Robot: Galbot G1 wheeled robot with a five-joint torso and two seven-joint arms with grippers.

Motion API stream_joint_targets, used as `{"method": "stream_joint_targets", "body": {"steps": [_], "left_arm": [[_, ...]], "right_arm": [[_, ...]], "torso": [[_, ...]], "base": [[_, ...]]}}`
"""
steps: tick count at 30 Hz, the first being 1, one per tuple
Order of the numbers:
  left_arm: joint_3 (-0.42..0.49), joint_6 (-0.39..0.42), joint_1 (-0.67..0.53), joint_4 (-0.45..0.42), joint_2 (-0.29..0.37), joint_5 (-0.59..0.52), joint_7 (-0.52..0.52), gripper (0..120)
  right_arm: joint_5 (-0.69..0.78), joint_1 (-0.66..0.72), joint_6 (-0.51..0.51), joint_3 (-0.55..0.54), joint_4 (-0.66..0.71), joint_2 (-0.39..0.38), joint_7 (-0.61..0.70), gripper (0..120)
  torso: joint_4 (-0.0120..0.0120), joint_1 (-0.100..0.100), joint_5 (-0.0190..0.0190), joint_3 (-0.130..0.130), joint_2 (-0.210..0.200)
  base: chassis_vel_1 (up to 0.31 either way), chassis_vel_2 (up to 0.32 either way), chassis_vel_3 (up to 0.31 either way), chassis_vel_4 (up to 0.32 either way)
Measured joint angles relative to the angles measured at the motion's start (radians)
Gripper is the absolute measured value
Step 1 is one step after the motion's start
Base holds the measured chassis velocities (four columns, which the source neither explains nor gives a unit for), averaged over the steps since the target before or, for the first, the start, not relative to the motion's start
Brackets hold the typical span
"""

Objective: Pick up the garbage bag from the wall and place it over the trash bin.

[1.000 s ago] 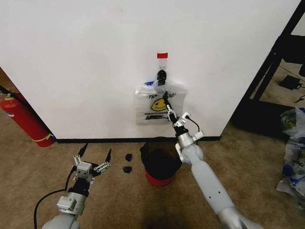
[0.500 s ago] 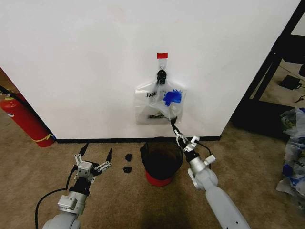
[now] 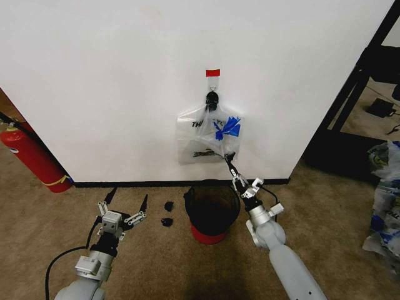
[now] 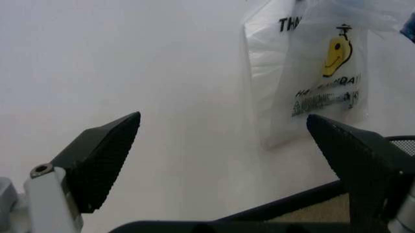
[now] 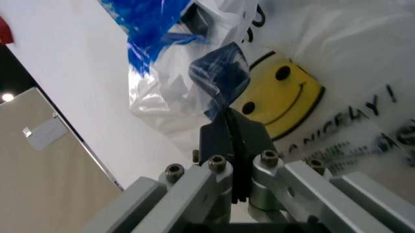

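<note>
From my head camera, the garbage bag (image 3: 209,134) hangs on the wall (image 3: 112,75) above the trash bin (image 3: 211,211); my right gripper (image 3: 226,157) pinches a flap pulled down from its top, and my left gripper (image 3: 125,203) idles low with fingers spread. At my left wrist, the bag lies flat against the wall beyond my parted fingers. At my right wrist, my jaws are clamped on a blue-patched fold.

A thin, glossy, crinkled translucent plastic is seen in the garbage bag (image 3: 209,134) on the matt, smooth white wall (image 3: 125,81). Below the bag, the trash bin (image 3: 212,212) appears to be black wire mesh. Bare brushed metal is shown by the right gripper (image 5: 228,127), pinched on the film.
</note>
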Motion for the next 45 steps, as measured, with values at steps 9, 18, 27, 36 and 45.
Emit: {"method": "stream_joint_targets", "body": {"steps": [9,18,27,36,45], "left_arm": [[-0.011,-0.014,0.007,0.000,0.001,-0.009,-0.001,100],[-0.002,-0.014,-0.005,0.009,-0.003,-0.006,-0.001,100],[0.015,-0.011,-0.017,0.024,-0.018,0.016,0.002,100],[-0.003,-0.012,-0.015,0.032,-0.015,0.013,0.001,100],[0.004,-0.015,-0.030,0.047,-0.018,0.012,0.000,100]], "right_arm": [[0.000,0.017,0.001,-0.014,0.003,0.013,0.005,22],[0.001,0.006,0.001,-0.014,0.006,0.007,0.003,56],[0.020,0.102,-0.004,-0.069,-0.033,0.036,0.008,88],[0.040,0.197,-0.006,-0.090,-0.108,0.105,0.023,63],[0.039,0.206,-0.006,-0.080,-0.139,0.111,0.023,29]], "torso": [[-0.0001,0.000,0.0000,0.000,0.000],[-0.0003,0.000,0.0001,0.000,0.000],[0.0000,0.000,0.0000,0.000,0.000],[0.0000,0.000,0.0000,0.000,0.000],[-0.0003,0.000,0.0000,0.000,0.000]], "base": [[0.000,0.000,0.000,0.000],[0.000,0.000,0.000,0.000],[0.000,0.000,0.000,0.000],[0.000,0.000,0.000,0.000],[0.000,0.000,0.000,0.000]]}}
